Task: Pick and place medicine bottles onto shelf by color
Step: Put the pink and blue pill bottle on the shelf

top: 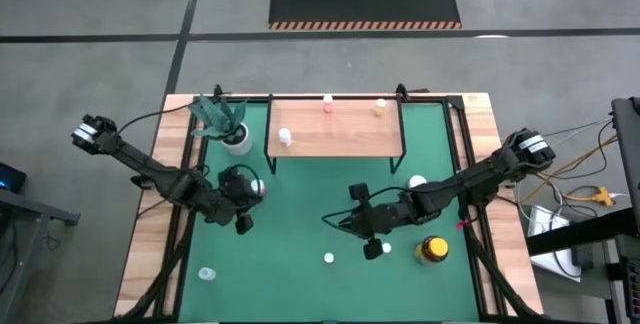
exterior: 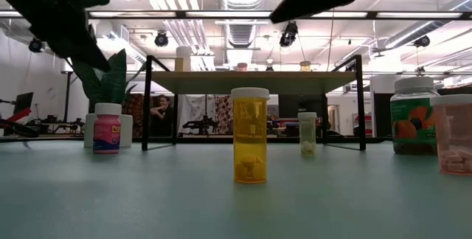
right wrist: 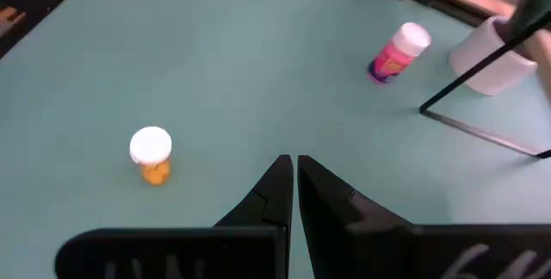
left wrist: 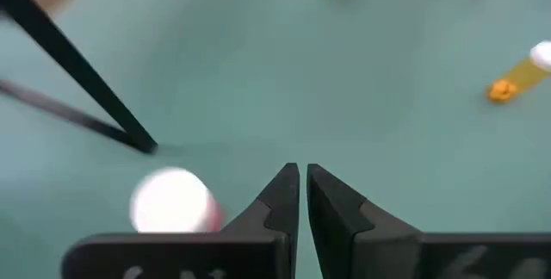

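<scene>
Between picks: both grippers clenched and empty, left gripper [left wrist: 300, 195] beside the white-capped pink bottle [top: 259, 188] near the light-wood shelf [top: 335, 129], so its jaws must likely open before grasping.

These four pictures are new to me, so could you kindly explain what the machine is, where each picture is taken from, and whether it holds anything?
It is a robot with two dark arms at a table covered by a green mat. One camera looks straight down, one sits at table height, and one rides on each wrist. The left gripper hangs beside a pink bottle; the right gripper hangs over the mat near an orange bottle. Both are shut and empty. The wooden shelf at the back carries three small bottles. More bottles, a yellow jar and a potted plant stand around.
</scene>
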Available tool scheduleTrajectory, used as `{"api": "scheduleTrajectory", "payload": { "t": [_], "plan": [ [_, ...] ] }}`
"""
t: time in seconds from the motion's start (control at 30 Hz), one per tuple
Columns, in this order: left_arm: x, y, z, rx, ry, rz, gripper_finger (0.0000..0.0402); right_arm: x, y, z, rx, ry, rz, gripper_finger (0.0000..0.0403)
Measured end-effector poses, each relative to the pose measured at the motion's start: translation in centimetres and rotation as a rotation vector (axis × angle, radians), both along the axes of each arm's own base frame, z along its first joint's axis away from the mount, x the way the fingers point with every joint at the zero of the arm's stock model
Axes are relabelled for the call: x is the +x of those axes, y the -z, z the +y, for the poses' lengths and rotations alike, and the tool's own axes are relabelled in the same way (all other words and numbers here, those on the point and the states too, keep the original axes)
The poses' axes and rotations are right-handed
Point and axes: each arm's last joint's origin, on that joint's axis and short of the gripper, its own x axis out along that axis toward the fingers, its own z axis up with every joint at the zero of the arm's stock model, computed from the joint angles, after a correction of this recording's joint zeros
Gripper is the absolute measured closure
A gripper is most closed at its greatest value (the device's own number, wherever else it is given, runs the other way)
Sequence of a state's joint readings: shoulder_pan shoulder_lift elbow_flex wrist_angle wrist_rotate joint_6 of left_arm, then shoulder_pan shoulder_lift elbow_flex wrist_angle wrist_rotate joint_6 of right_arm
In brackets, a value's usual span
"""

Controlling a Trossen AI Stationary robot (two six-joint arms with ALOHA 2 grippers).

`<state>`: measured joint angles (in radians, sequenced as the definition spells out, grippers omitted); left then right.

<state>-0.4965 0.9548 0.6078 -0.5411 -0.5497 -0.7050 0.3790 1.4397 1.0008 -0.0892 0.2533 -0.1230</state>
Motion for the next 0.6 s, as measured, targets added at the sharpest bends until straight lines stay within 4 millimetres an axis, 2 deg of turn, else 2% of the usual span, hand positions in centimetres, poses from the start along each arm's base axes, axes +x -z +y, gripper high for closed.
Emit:
{"api": "scheduleTrajectory", "payload": {
  "t": [0.17, 0.47, 0.6],
  "plan": [
    [-0.1, 0.4, 0.5, 0.082, 0.036, 0.06, 0.0344, -0.8, 0.1, -0.3, 0.033, 0.0, -0.081, 0.039],
    [-0.1, 2.3, 2.2, 0.182, -0.093, 0.128, 0.018, -1.3, 1.1, -0.5, 0.054, 0.008, -0.103, 0.039],
    [0.4, 3.0, 2.2, 0.227, -0.058, 0.181, 0.0131, -1.4, 1.5, -0.6, 0.067, 0.018, -0.095, 0.039]
  ]
}}
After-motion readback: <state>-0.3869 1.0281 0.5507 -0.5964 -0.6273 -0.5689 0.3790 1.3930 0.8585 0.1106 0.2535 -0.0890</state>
